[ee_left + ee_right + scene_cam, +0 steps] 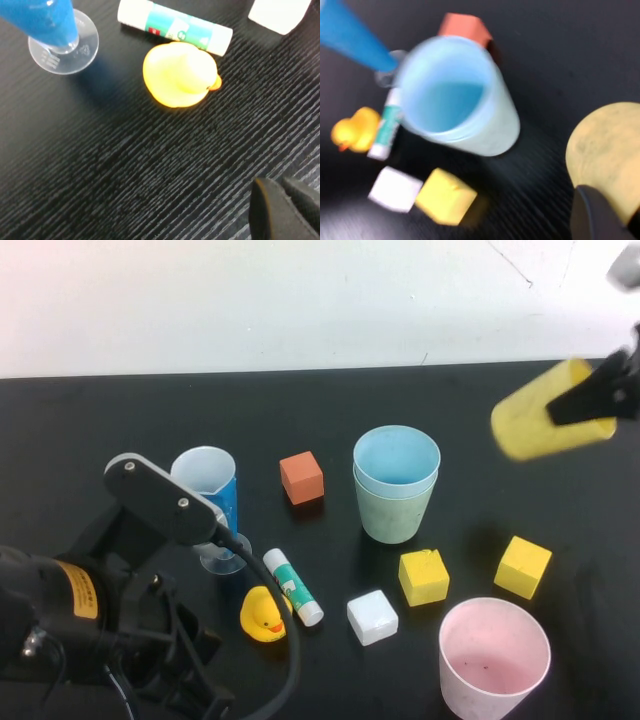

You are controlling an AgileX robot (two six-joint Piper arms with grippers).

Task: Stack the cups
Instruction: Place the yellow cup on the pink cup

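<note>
Black table (150,410) carries the light blue cup (396,460) nested in the pale green cup (393,512), the pink cup (494,657) near. Right gripper (590,395) clamps the yellow cup (535,418) aloft, tilted. Left gripper (280,210) hovers beside the rubber duck (263,615); it is shut on nothing.

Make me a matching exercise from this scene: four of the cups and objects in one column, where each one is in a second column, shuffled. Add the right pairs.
Things:
1. yellow cup
2. light blue cup
3. pink cup
4. rubber duck

Places:
A. nested inside the pale green cup
B. standing alone at the near right of the table
C. held tilted in the air by the right gripper
D. on the table beside the glue stick, in front of the left gripper, which is low at the near left

Pairs: 1-C, 2-A, 3-B, 4-D
</note>
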